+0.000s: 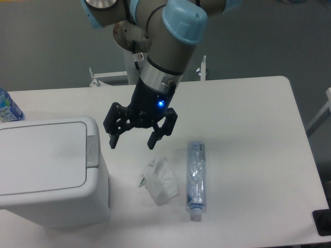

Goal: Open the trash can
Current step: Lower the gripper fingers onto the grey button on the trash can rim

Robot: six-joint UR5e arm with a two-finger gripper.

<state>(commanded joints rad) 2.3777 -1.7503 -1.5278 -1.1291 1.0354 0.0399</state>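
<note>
The trash can [49, 170] is a big white boxy bin at the lower left of the table, its flat lid down. A grey push-button latch [92, 151] sits at the lid's right edge. My gripper [132, 143] hangs open above the table just right of the bin, a short way from the latch and not touching it. Nothing is between its black fingers.
A crumpled white wrapper [160, 180] lies below the gripper. A clear plastic bottle [195, 179] lies lengthwise to its right. A blue-labelled bottle [8, 108] peeks in at the left edge behind the bin. The robot's base [139, 36] stands behind the table.
</note>
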